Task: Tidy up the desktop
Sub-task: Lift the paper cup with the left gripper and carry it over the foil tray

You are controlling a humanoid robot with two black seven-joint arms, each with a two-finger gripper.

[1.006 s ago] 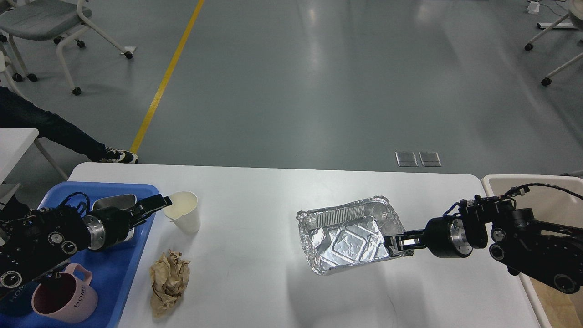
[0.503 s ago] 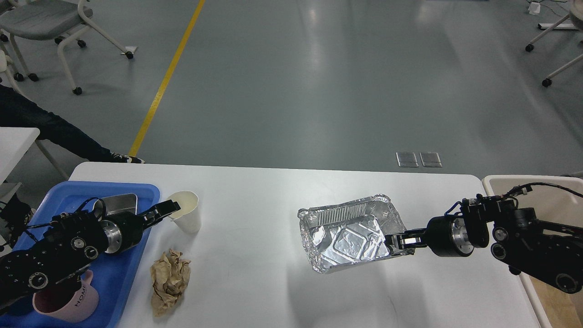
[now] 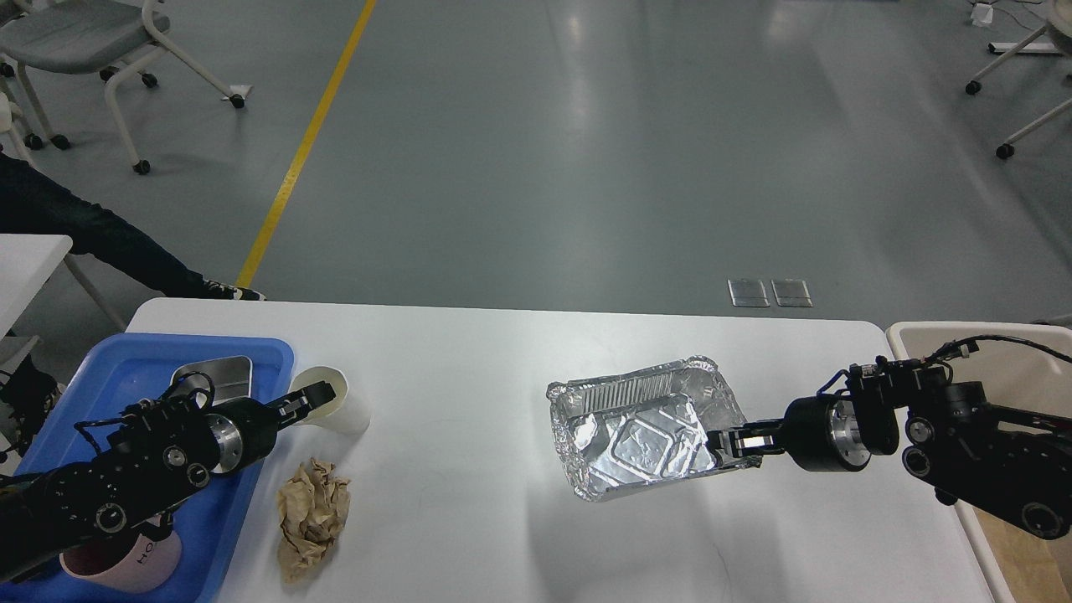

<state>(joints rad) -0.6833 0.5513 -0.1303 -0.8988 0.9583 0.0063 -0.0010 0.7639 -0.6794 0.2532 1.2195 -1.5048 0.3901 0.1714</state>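
Note:
The white desktop (image 3: 469, 377) fills the lower part of the head view. My left gripper (image 3: 314, 395) lies over the mouth of a white paper cup (image 3: 350, 412) next to the blue tray; its fingers merge into one dark shape. A crumpled brown paper (image 3: 311, 517) lies in front of the cup. My right gripper (image 3: 735, 444) is shut on the right rim of a silver foil tray (image 3: 645, 440), which is tilted and casts a shadow on the table.
A blue tray (image 3: 126, 360) at the left edge holds a metal container (image 3: 224, 371) and a pink mug (image 3: 126, 563), partly hidden by my left arm. A beige bin (image 3: 988, 347) stands off the table's right end. Chairs stand on the floor beyond.
My left arm has moved forward, right and lower, bringing its gripper onto the cup's rim. My right gripper and the foil tray have hardly moved.

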